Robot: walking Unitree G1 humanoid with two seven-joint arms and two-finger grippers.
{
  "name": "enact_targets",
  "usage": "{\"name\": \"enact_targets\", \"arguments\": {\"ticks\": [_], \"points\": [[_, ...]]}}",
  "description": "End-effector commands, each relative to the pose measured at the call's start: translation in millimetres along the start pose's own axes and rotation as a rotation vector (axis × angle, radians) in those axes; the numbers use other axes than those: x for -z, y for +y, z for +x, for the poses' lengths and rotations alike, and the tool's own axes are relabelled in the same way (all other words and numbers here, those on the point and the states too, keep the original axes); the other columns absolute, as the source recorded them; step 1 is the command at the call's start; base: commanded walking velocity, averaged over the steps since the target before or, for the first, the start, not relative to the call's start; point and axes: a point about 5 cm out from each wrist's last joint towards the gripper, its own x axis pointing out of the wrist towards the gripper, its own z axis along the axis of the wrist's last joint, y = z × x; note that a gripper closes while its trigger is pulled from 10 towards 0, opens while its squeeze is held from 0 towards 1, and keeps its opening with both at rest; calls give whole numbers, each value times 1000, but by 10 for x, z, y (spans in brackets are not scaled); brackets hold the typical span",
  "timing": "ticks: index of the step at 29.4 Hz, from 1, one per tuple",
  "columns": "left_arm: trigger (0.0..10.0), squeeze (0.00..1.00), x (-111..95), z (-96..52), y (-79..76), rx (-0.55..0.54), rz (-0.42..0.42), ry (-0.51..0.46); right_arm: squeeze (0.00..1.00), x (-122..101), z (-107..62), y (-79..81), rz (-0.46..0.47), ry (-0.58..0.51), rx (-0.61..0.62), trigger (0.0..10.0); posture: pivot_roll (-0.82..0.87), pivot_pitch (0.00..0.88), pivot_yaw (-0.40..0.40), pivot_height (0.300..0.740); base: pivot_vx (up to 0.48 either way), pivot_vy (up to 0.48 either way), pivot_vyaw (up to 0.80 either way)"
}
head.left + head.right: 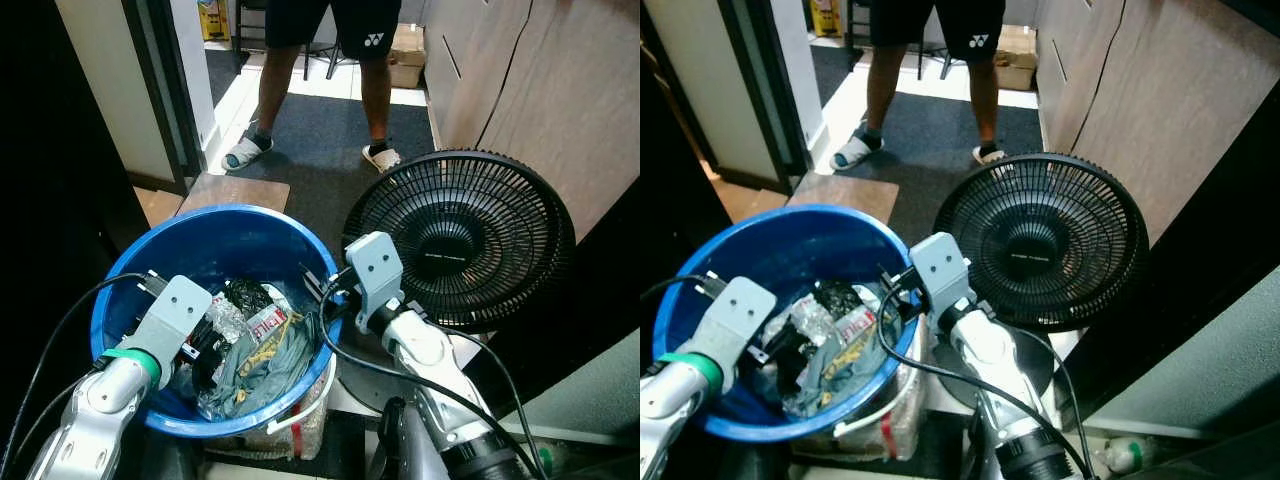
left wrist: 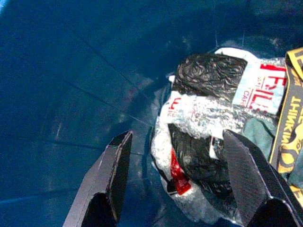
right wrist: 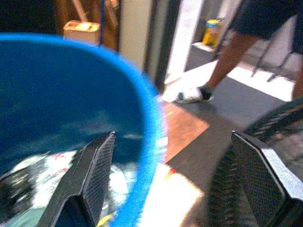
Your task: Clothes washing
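A blue tub (image 1: 230,212) stands right in front of me. It holds a grey-green garment (image 1: 268,362) with a yellow printed strap (image 2: 289,124), beside crumpled silvery and black plastic bags (image 2: 208,111). My left gripper (image 2: 177,137) hangs open inside the tub, fingers either side of the bags' edge, not touching them. My right gripper (image 3: 173,137) is open at the tub's right rim (image 3: 151,142), which runs between its two fingers.
A black floor fan (image 1: 460,240) stands close against the tub on the right. A person's legs (image 1: 320,80) stand on the dark mat beyond. A wooden board (image 1: 235,190) lies behind the tub, and wood panelling (image 1: 530,80) lines the right side.
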Motion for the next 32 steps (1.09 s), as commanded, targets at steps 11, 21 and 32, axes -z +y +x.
{"name": "enact_targets", "arguments": {"ticks": [11,21,32], "points": [[10000,0,68,-14,-85,31,-6,39,0,-435,33,-700,-150,-95,160,10000,115,105,-10,300,0,0,0],[10000,0,136,-130,-105,6,-19,72,0,-364,825,-172,-149,0,-164,10000,194,147,-62,300,0,0,0],[10000,0,352,-322,-130,-17,-30,155,0,-270,912,432,-125,34,-407,10000,219,163,-81,300,0,0,0]]}}
